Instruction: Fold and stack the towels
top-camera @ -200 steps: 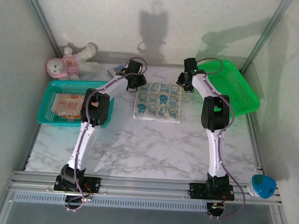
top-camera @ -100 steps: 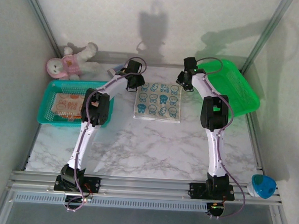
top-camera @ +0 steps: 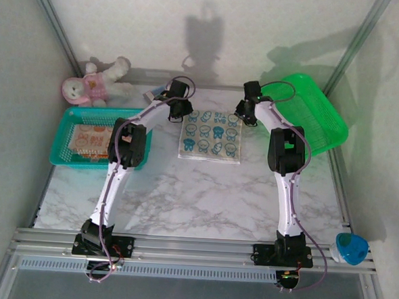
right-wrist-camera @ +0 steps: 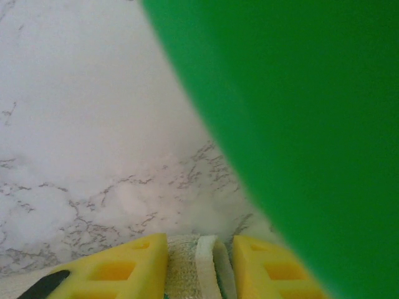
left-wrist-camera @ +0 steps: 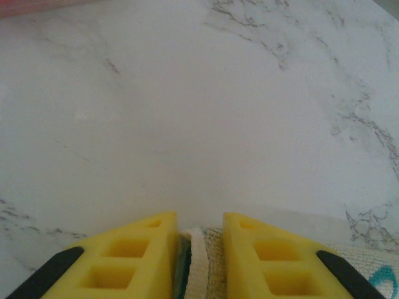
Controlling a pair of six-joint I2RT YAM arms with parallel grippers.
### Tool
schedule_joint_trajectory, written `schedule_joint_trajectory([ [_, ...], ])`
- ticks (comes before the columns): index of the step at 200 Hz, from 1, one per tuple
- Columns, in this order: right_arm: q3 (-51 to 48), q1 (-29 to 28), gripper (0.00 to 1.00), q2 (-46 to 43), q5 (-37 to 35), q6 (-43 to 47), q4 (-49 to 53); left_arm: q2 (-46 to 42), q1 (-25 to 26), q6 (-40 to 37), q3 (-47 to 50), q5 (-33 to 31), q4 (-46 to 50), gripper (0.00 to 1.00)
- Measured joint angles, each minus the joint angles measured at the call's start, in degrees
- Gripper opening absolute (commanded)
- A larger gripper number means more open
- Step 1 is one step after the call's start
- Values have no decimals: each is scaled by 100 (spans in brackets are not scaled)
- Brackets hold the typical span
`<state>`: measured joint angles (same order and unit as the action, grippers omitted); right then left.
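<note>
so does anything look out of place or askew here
The bright green plastic basket sits askew, angled across the far right corner of the marble table, seemingly overhanging its edge. A pink-and-white plush toy lies toppled behind the teal mesh basket. The white towel with blue prints lies flat.

The top view is evenly bright. Soft light comes from above and from the near side, so the arms [top-camera: 120,165] throw dark shadows with blurred edges on the back wall [top-camera: 146,24]. In the left wrist view the marble surface [left-wrist-camera: 199,112] looks pale and washed out, and the yellow fingers [left-wrist-camera: 134,261] and the towel [left-wrist-camera: 198,261] hem are out of focus. In the right wrist view the green tray [right-wrist-camera: 299,124] is a flat blurred mass, and the fingers [right-wrist-camera: 118,271] there are soft too.
</note>
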<state>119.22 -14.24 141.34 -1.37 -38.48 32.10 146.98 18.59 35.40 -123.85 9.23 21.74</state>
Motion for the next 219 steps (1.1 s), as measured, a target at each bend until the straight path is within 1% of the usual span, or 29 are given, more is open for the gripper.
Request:
schedule_joint_trajectory([
  [26, 0, 0, 32, 0, -20, -15, 31, 0, 0, 0, 0, 0, 0, 24],
  [42, 0, 0, 23, 2, -20, -15, 33, 2, 0, 0, -2, -2, 2, 20],
  [54, 4, 0, 10, 4, -17, 4, 37, 9, 0, 0, 0, -2, -2, 13],
  [70, 20, 0, 0, 11, -11, 24, 31, 20, -7, -17, 0, 2, -2, 8],
  [80, 22, 2, 0, 11, -9, 50, 33, 22, -4, -9, 0, -2, 0, 0],
  [137, -20, 22, 0, -39, 96, 234, 4, 20, -4, -42, -2, 0, -7, 0],
  [178, -514, 46, 0, -529, 271, 341, -144, -17, -4, -92, -2, -7, 2, 0],
  [219, -772, 46, 0, -920, 413, 442, -260, -240, -4, -94, 20, -9, 0, 0],
])
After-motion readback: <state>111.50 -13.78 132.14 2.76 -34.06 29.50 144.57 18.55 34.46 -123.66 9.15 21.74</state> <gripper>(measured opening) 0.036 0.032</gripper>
